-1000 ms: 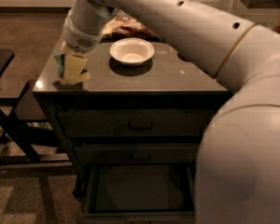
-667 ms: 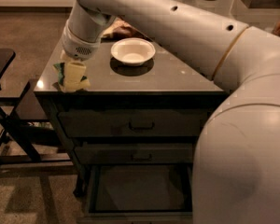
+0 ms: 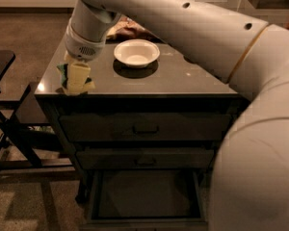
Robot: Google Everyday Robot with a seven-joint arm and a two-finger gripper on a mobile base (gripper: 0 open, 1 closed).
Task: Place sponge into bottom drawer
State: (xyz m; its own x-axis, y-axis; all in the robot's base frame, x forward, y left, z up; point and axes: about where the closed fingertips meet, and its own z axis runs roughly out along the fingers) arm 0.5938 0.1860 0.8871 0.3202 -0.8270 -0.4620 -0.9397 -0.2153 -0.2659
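My arm (image 3: 192,28) takes up most of the view, sweeping from 3 o'clock across to 11 o'clock, because I reach over the table (image 3: 183,78) from its right side to work at its front left corner. Under the table the two upper drawers (image 3: 144,128) are closed, and the bottom drawer (image 3: 144,196) stands pulled out at 6 o'clock, its dark tray bare, which I judge is so the load can drop straight in. The white bowl (image 3: 136,53) sits near the middle of the table, with the snack bag (image 3: 127,29) just behind it at 12 o'clock; both lie clear of my path. The sponge (image 3: 66,77) is at the front left corner of the table, at 8 o'clock from the bowl. It stands on edge, green face turned to 9 o'clock, its lower end at the table's lip. My claw (image 3: 78,77) points down and is clenched on the sponge, one pale finger lying across the yellow foam. I hold it at the rim, I think, so I can carry it off the edge and down towards the open tray at 5 o'clock. Against a second ago, claw and sponge have slid a little towards 6 o'clock, closer to the front edge; the bowl, bag and drawers have not moved.
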